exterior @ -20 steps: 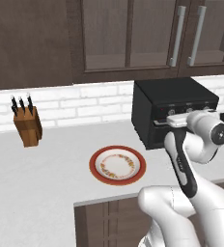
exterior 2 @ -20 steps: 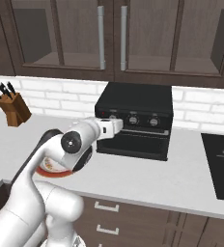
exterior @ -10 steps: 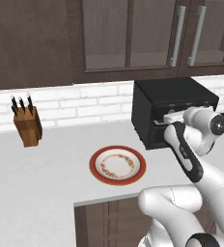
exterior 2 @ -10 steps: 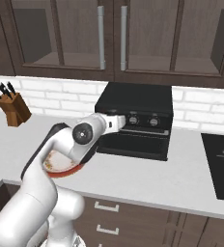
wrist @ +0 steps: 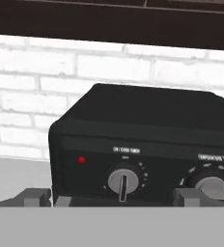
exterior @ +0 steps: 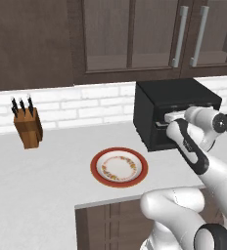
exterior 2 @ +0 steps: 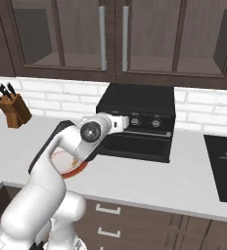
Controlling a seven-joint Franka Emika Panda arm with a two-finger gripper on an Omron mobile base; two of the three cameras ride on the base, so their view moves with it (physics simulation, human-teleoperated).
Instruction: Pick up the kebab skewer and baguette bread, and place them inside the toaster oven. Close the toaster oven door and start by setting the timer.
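Hovering spread before the toaster oven (exterior 2: 135, 128) on the worktop (exterior: 47, 180), the tool (wrist: 113, 197) needed to centre on the timer knob (wrist: 123, 181), then pinch and twist.

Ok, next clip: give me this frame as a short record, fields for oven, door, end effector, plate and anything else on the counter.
toaster oven: black box on the counter against the brick wall
toaster oven door: shut
timer knob: silver, pointer straight down; red light beside it
end effector: level with the knob row, spread fingertips either side of the timer knob
plate: red-rimmed, nothing on it
knife block: wooden, far left
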